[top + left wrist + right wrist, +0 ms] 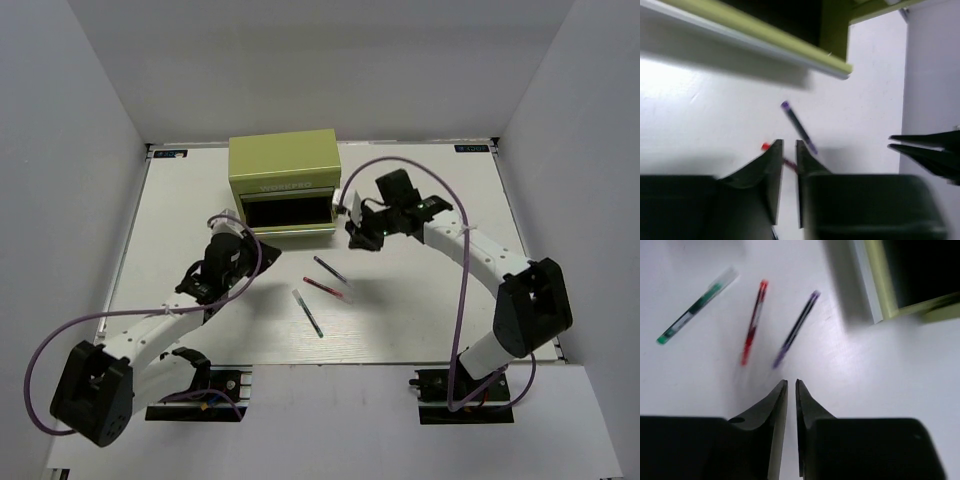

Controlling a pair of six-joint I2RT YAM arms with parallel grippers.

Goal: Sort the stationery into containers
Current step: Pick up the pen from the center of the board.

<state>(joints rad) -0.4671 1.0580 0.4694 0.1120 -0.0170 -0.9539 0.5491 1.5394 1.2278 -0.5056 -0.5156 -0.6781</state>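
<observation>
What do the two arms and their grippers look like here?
The left arm and right arm have white links and black joint housings; a purple cable loops along each. The left gripper and right gripper have black fingers tapering to thin tips.

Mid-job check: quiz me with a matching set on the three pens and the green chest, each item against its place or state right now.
Column one:
1. dark pen
2. red pen
3. white-green pen
4. chest

Column two:
A. lies between the other two pens
B. open at the front, dark inside
C. the pen closest to the chest
D. the pen farthest from the chest

Pairs: 1-C, 2-A, 3-D, 4-B
</observation>
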